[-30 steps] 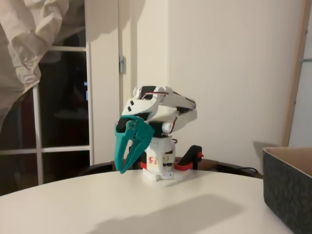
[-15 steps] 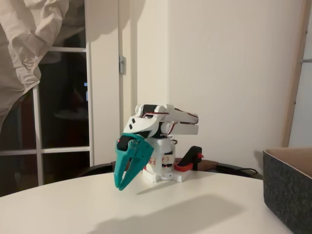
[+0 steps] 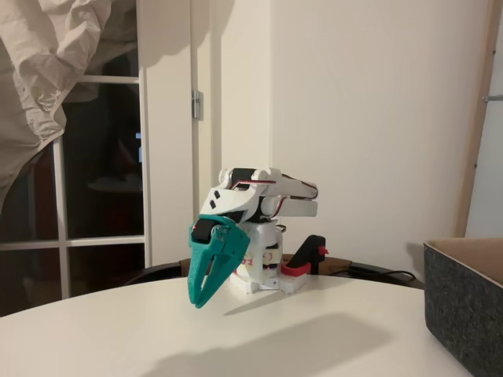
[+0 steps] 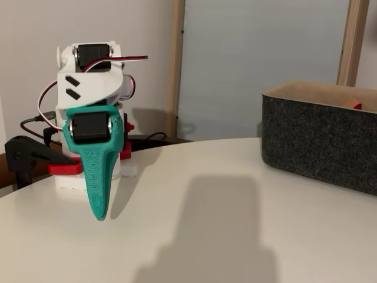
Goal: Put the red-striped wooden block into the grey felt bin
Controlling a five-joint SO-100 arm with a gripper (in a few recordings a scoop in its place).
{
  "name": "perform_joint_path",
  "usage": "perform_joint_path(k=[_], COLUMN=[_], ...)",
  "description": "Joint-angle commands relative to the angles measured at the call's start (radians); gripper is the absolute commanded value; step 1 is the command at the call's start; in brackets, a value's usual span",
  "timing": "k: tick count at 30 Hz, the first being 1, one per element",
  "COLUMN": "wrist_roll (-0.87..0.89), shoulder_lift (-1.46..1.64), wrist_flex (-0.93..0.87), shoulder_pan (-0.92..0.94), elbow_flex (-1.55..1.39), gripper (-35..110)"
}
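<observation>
The teal gripper [image 3: 201,301] hangs from the folded white arm [image 3: 259,192] with its tip pointing down at the table [image 3: 314,338], clear of the surface and not touching it. In one fixed view the two fingers [image 3: 206,267] meet at the tip, with only a thin slit between them higher up, so the jaws are closed, and nothing is between them. In the other fixed view the gripper [image 4: 100,215] is seen edge-on as one narrow teal blade.

Behind the gripper stands the white base of the arm, and a red and black clamp [image 3: 305,259] holds this base to the table edge. Nothing stands between the gripper and the bin.

The bin [image 4: 321,138] is at the right side of the table, well apart from the gripper. It is dark grey outside and tan inside. Just above its far right rim a small red piece [image 4: 357,105] shows inside; it may be the block, but it is too small to tell.
</observation>
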State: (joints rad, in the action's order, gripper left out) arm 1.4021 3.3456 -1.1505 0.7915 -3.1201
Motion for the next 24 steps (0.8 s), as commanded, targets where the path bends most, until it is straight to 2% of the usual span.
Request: perform_joint_path(k=[1, 24], wrist_roll=[0.005, 0.002], shoulder_lift=[0.037, 0.035], wrist_flex=[0.008, 0.008], shoulder_pan=[0.011, 0.011], elbow_flex=[-0.006, -0.006], gripper=[2, 0])
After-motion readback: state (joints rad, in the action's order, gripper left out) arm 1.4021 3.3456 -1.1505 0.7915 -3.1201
